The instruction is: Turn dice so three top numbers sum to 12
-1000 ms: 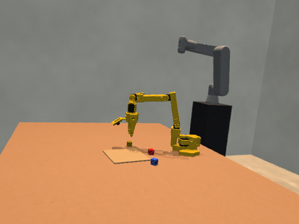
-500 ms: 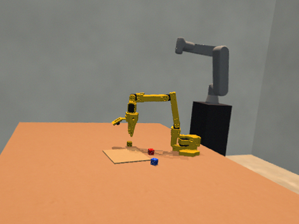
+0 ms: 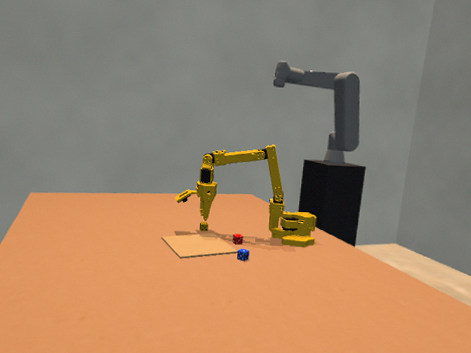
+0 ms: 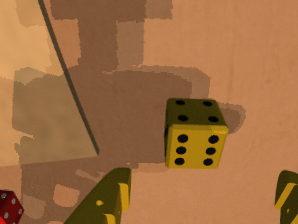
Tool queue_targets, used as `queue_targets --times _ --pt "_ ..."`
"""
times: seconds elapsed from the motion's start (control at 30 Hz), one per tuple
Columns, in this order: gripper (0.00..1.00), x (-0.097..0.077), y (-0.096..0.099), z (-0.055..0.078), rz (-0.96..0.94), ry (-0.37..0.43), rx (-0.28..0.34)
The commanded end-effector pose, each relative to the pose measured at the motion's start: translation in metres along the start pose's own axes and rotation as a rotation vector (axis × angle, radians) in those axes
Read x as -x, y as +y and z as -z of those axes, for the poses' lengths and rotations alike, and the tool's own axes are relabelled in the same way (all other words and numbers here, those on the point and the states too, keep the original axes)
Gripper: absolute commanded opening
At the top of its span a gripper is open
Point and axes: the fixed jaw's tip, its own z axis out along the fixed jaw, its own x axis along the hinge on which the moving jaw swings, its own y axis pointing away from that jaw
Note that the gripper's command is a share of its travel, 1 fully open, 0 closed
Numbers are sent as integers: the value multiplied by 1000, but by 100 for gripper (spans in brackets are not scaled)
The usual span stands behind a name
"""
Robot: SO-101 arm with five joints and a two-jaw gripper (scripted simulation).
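The tan mat (image 3: 199, 246) (image 4: 27, 63) lies flat on the table. A yellow die (image 3: 204, 226) (image 4: 193, 136) sits on the bare table just beyond the mat's far edge; the wrist view shows a six face and a shaded four face. A red die (image 3: 237, 239) (image 4: 8, 211) lies on the table off the mat's right side. A blue die (image 3: 242, 255) lies on the table at the mat's near right corner. My gripper (image 3: 204, 217) (image 4: 205, 179) points straight down just above the yellow die, open, with nothing between its fingers.
The arm's yellow base (image 3: 295, 229) stands right of the dice. A grey robot arm (image 3: 343, 112) on a black pedestal (image 3: 332, 197) stands behind the table's far right edge.
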Motion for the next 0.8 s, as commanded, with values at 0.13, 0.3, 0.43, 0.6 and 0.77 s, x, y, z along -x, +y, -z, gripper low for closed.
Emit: queue_targets --times 0.13,0.3,0.43,0.6,0.77 --pt "28 4 -3 -9 -2 -33 -10" --pt "28 4 -3 -14 -2 -33 -10" --pt "28 3 -3 -19 -2 -33 -10" --pt "28 3 -3 -21 -2 -33 -10" --pt "28 3 -3 -22 -2 -33 -10"
